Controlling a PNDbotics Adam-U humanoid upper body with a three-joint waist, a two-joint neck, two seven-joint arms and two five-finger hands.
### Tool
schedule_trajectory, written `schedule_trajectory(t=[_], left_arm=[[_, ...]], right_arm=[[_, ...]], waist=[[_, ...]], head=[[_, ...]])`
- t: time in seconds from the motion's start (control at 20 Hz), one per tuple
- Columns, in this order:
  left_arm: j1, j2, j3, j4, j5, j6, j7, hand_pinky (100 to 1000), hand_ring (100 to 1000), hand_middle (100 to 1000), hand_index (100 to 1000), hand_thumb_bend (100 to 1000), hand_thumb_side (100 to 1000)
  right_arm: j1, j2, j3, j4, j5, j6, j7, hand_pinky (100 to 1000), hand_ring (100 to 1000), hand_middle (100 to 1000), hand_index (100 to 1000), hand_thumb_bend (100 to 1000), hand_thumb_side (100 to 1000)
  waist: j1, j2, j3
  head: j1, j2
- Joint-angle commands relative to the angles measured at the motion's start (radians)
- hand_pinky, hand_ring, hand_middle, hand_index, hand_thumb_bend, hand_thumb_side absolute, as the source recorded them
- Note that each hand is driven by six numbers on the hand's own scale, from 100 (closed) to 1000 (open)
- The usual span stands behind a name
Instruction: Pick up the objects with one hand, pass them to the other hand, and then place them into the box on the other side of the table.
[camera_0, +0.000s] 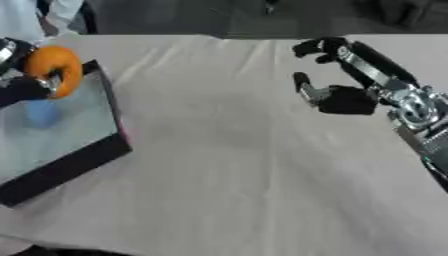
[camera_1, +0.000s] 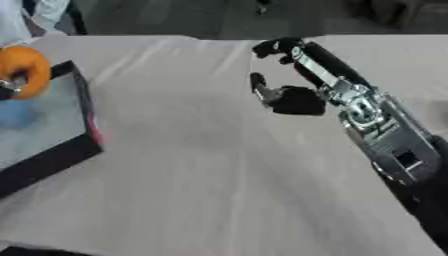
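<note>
Lab-like room: cloth-covered table (camera_0: 245, 165)

So the table (camera_0: 245, 165) is covered in plain pale beige cloth, no pattern at all. The box (camera_0: 83, 155) has black walls, a greyish-white inside and a thin pinkish-red streak along one edge. Bright orange round thing (camera_0: 54, 67) over it, soft blue blob (camera_0: 42, 114) inside. Right hand (camera_0: 337, 95) is black with silver metal bits.

Right hand (camera_0: 346, 97) black, silver wrist joint; forearm silver-grey, black fingers (camera_0: 308, 47)
</note>
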Motion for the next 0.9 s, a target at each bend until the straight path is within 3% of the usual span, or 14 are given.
schedule_trajectory(t=[0.05,0.15,0.2,0.25,0.3,0.45,0.75,0.9], left_arm=[[-0.014,0.033,0.020,0.018,-0.050,-0.008,-0.023,833,729,681,734,402,100],[-0.017,0.028,0.023,0.031,-0.081,-0.002,-0.032,872,802,776,836,659,607],[-0.018,0.026,0.026,0.037,-0.091,-0.001,-0.035,889,818,798,866,719,777],[-0.020,0.023,0.030,0.043,-0.090,0.000,-0.033,895,821,802,879,755,895],[-0.021,0.021,0.034,0.048,-0.084,-0.001,-0.030,895,820,801,882,777,930],[-0.026,0.017,0.045,0.049,-0.053,-0.001,-0.013,894,814,804,877,795,902],[-0.045,0.010,0.073,-0.036,0.028,0.025,0.090,871,759,749,783,361,680],[-0.058,0.007,0.065,-0.099,0.094,0.038,0.110,864,737,727,763,290,641]], right_arm=[[-0.008,-0.013,-0.019,-0.007,0.000,0.003,-0.014,876,919,781,856,100,448],[-0.007,-0.014,-0.022,-0.008,-0.003,0.004,-0.018,876,918,780,856,100,446],[-0.006,-0.015,-0.023,-0.008,-0.003,0.005,-0.020,876,918,780,856,100,447],[-0.005,-0.015,-0.024,-0.007,-0.004,0.005,-0.021,876,919,780,856,100,448],[-0.005,-0.016,-0.024,-0.007,-0.004,0.005,-0.022,876,919,781,857,100,448],[-0.002,-0.019,-0.027,-0.006,-0.005,0.005,-0.023,876,919,782,858,100,448],[0.011,-0.036,-0.047,-0.016,-0.017,0.007,-0.039,876,920,781,856,100,423],[0.028,-0.064,-0.068,-0.029,-0.024,0.009,-0.056,877,919,787,858,100,374]], waist=[[0.001,-0.017,-0.002],[0.002,-0.016,-0.004],[0.002,-0.016,-0.004],[0.003,-0.017,-0.005],[0.004,-0.017,-0.006],[0.006,-0.020,-0.009],[0.007,-0.027,-0.017],[0.008,-0.033,-0.026]], head=[[0.004,0.003],[0.000,0.004],[-0.005,0.004],[-0.010,0.005],[-0.015,0.004],[-0.030,0.003],[-0.090,0.002],[-0.121,0.002]])
